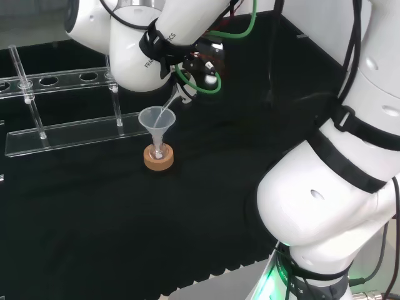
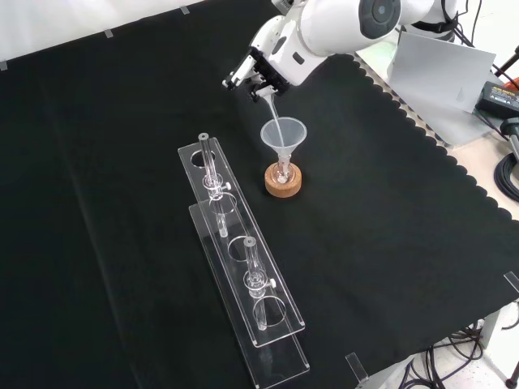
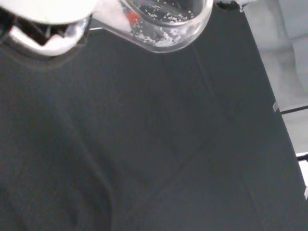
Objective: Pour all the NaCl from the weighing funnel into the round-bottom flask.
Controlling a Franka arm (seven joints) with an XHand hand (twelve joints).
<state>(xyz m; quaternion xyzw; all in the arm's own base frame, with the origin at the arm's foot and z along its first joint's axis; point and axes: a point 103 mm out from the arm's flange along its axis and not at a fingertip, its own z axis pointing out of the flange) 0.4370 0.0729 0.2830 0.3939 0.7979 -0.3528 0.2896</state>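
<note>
Weighing funnel (image 3: 163, 24) looks like thin, light, breakable glass, tilted over the plastic funnel (image 2: 283, 134) near the worktop's (image 2: 122, 121) middle. Fingers (image 2: 243, 74) seem clamped on its wide end, which I'd say is the safest hold.

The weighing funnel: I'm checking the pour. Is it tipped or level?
Tipped. The hand holds the weighing funnel stem-down, its tip over the funnel. Wrist view shows grains clinging inside.
</note>
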